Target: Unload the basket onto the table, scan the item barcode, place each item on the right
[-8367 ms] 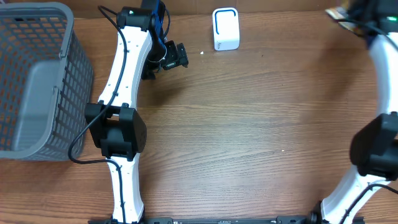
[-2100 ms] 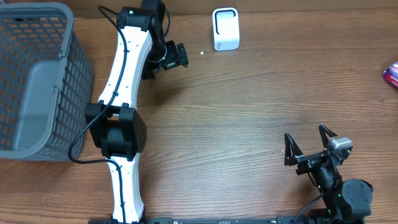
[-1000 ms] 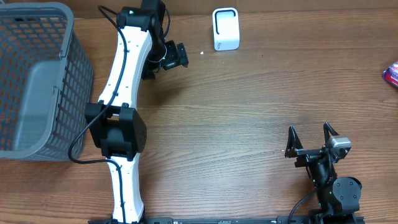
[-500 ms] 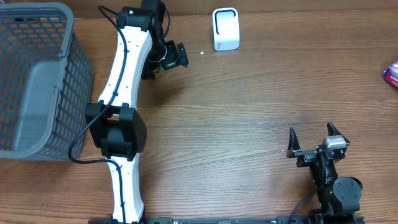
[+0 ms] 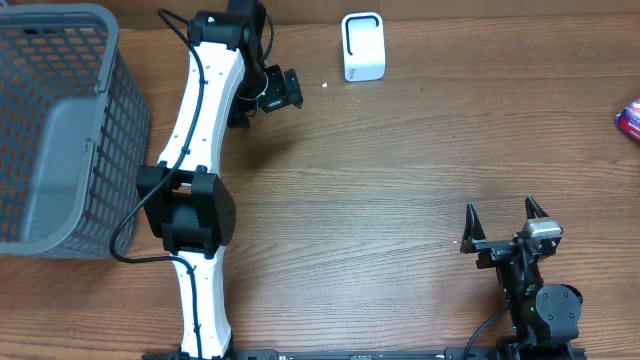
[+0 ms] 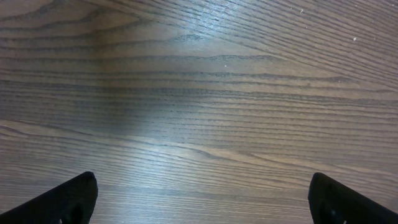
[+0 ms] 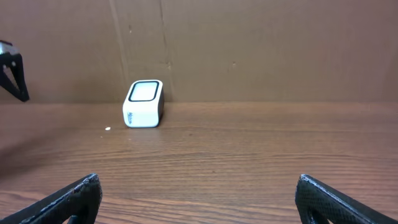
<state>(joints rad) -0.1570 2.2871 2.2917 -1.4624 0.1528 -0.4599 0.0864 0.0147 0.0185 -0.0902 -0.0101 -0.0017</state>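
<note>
The item (image 5: 630, 120), a small purple and red packet, lies at the table's far right edge, half cut off by the overhead view. A white scanner box (image 5: 363, 47) stands at the back centre, and its front face shows in the right wrist view, scanner (image 7: 143, 104). My left gripper (image 5: 292, 90) hovers open to the left of the scanner, with only bare wood between its fingertips (image 6: 68, 199). Folded back near the front right edge, my right gripper (image 5: 502, 215) is open and empty, fingertips (image 7: 71, 198) wide apart and facing the scanner from afar.
A grey mesh basket (image 5: 60, 130) fills the left side of the table. A brown cardboard wall (image 7: 249, 43) closes off the back. The left arm (image 5: 195, 150) stretches from front to back along the left-centre.
Since the earliest frame the right arm has come back from the far right corner and folded down at the front right; the item now lies at the right edge. The left arm is still.
</note>
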